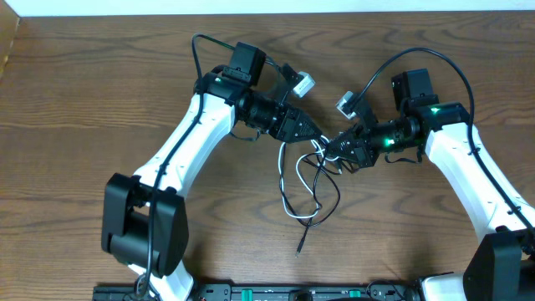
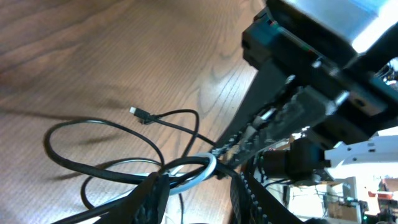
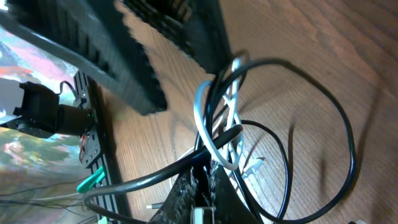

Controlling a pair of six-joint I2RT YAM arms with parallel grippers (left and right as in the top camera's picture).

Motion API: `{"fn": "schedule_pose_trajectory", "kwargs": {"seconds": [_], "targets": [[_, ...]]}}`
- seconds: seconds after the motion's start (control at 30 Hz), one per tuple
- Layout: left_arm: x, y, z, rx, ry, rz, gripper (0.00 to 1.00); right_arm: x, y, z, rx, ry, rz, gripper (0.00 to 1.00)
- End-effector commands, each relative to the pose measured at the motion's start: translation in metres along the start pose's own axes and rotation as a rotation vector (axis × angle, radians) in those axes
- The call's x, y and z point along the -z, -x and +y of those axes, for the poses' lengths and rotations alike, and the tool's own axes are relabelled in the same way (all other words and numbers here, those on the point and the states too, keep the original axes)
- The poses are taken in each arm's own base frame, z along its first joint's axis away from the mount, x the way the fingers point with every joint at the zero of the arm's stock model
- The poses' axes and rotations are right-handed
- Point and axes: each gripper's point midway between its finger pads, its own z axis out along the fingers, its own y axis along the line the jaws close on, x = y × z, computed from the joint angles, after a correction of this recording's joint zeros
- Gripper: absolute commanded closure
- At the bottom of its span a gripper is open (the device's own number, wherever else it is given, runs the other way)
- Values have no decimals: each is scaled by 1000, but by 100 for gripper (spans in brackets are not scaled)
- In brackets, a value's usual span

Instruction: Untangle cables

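Slowly pull the white cable [image 2: 211, 165] from the black cable [image 2: 93, 122]; right tool [image 1: 336, 153] is clenched, left tool [image 1: 318, 136] I cannot tell.

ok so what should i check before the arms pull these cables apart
1. right pincer shut on thin black cable: ok
2. left pincer grip: cannot tell, strands lie between its fingers
3. thin white cable free of black loops: not ok, crossed
4. black plug end hanging loose above brown wooden table: ok
5. clearance between the two pincers: not ok, very close
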Motion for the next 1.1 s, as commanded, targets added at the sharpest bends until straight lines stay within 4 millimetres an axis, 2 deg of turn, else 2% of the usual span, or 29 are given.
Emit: {"fn": "schedule_pose_trajectory", "kwargs": {"seconds": [0.0, 0.13, 0.33, 0.4, 0.63, 0.9, 0.97, 1.03, 1.07], "targets": [[-11, -1, 12, -47, -20, 10, 62, 4, 6, 8, 3, 32, -30, 99], [-15, 0, 14, -80, -25, 10, 62, 4, 7, 8, -1, 32, -31, 99], [-24, -3, 7, -139, -39, 30, 63, 4, 8, 7, -12, 29, -38, 99], [-25, -4, 6, -140, -35, 35, 66, 4, 9, 7, -16, 29, -38, 99], [-24, -18, 19, -85, 40, 92, 92, 8, 19, -1, -68, 7, -81, 99], [-24, -23, 17, -57, 35, 111, 93, 12, 33, -9, -151, -10, -134, 99], [-23, -24, 17, -53, 35, 113, 92, 13, 35, -15, -187, -32, -142, 99], [-23, -24, 17, -51, 35, 113, 92, 17, 30, -39, -325, -157, -139, 99], [-23, -24, 17, -51, 35, 112, 92, 22, 23, -57, -437, -265, -136, 99]]}}
